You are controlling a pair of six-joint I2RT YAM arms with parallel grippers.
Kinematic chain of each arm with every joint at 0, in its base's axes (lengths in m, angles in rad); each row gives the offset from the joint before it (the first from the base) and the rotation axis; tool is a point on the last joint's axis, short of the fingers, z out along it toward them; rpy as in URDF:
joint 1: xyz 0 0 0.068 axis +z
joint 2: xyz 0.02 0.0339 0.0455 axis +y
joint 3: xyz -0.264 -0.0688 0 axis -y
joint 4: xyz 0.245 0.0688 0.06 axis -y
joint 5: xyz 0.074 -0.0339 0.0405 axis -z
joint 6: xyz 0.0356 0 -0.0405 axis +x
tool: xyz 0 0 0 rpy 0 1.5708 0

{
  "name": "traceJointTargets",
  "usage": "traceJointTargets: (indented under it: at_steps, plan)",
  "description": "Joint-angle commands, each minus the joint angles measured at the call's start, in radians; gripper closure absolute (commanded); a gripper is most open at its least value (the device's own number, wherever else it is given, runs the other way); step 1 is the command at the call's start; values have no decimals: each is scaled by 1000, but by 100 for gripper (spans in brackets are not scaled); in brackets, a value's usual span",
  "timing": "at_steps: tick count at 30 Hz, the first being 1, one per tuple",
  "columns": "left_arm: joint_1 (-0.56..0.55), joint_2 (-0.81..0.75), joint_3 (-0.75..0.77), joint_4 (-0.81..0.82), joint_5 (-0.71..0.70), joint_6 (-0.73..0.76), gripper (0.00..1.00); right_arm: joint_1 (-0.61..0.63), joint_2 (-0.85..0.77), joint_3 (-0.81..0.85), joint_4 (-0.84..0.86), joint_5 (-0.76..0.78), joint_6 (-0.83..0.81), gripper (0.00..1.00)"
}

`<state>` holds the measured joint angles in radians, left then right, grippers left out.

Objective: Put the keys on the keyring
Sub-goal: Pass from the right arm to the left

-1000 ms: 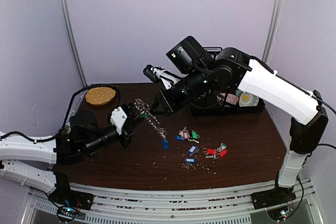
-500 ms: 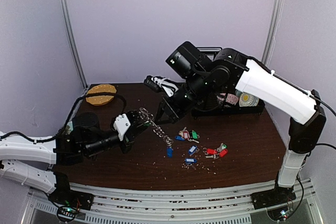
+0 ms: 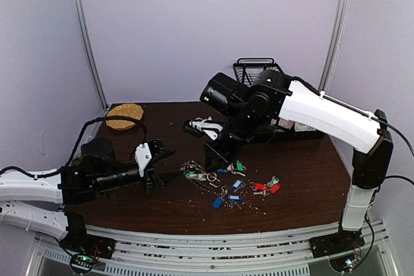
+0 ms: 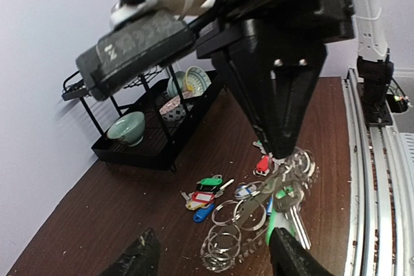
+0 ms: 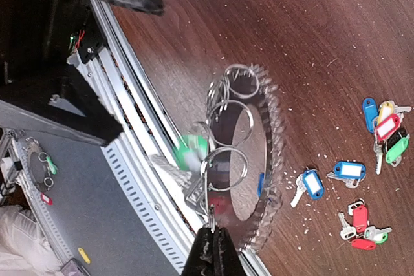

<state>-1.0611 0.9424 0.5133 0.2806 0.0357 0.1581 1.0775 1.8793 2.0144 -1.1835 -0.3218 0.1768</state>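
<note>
left end effector (image 3: 165, 164): I see its jaws spread wide with nothing between them, just beside the keyring.
right end effector (image 5: 210, 240): jaws pinched together on one split ring of the keyring.
keyring (image 3: 199, 172): held up off the bench (image 3: 304, 179) between my two arms, with a green-tagged key (image 5: 189, 153) on it.
loose keys (image 3: 265, 187): scattered on the bench just right of the keyring, with blue, red and green tags.

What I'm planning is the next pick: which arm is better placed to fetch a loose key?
Left. The left gripper is open and empty beside the keyring, while the right gripper is shut on it. Loose keys lie on the table nearby.
</note>
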Motion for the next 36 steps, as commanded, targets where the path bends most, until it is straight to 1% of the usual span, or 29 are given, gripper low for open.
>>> traceJointTargets:
  at_steps: [1,3,5,7,9,10,11,12,14,15,16,18,21,22,25,26,27,31,32,33,34,35,36]
  plan:
    - [4,-68,37,-106,138,-41,37,-5,-25,12,-43,33,-80,100]
    - [11,-104,48,-203,111,-24,34,-5,-36,14,-44,14,-117,100]
    - [40,-113,59,-278,140,9,29,-6,-52,14,-43,0,-150,100]
    - [57,-79,88,-317,171,31,27,-6,-63,11,-38,7,-168,100]
    - [58,-33,112,-294,228,28,24,-6,-66,12,-37,8,-181,100]
    - [58,-10,118,-268,264,30,19,-6,-63,13,-36,4,-189,100]
    - [58,5,117,-239,271,32,14,-7,-63,14,-34,-9,-202,100]
    - [58,14,114,-214,239,40,13,-6,-64,39,-29,-28,-214,100]
    - [58,16,102,-167,135,73,12,-7,-74,42,-17,-71,-235,100]
    - [59,15,97,-149,110,105,12,-7,-81,39,-16,-83,-243,100]
    - [61,20,98,-138,111,134,12,-7,-86,34,-16,-86,-249,100]
    - [65,61,128,-158,160,171,13,-6,-99,25,-11,-77,-255,100]
    - [65,142,186,-202,212,173,20,-4,-122,-17,16,-88,-269,100]
    - [67,159,191,-205,220,175,26,-4,-130,-24,25,-92,-272,100]
    - [67,176,181,-188,269,179,47,-4,-147,-36,40,-94,-278,100]
    - [67,176,176,-173,281,180,57,-3,-151,-37,38,-97,-281,100]
    - [67,176,176,-165,298,183,63,-3,-150,-36,37,-99,-281,100]
    - [67,191,174,-131,376,190,77,-2,-153,-45,38,-109,-287,100]
    - [67,196,179,-130,378,184,81,-3,-156,-54,45,-109,-283,100]
    - [67,198,181,-132,375,180,88,-3,-162,-65,52,-109,-278,100]
    - [67,196,182,-137,368,181,97,-4,-168,-72,57,-109,-271,100]
    - [67,189,180,-139,349,177,100,-2,-172,-77,60,-111,-261,100]
    - [67,178,175,-139,315,174,100,-3,-177,-80,61,-110,-251,100]
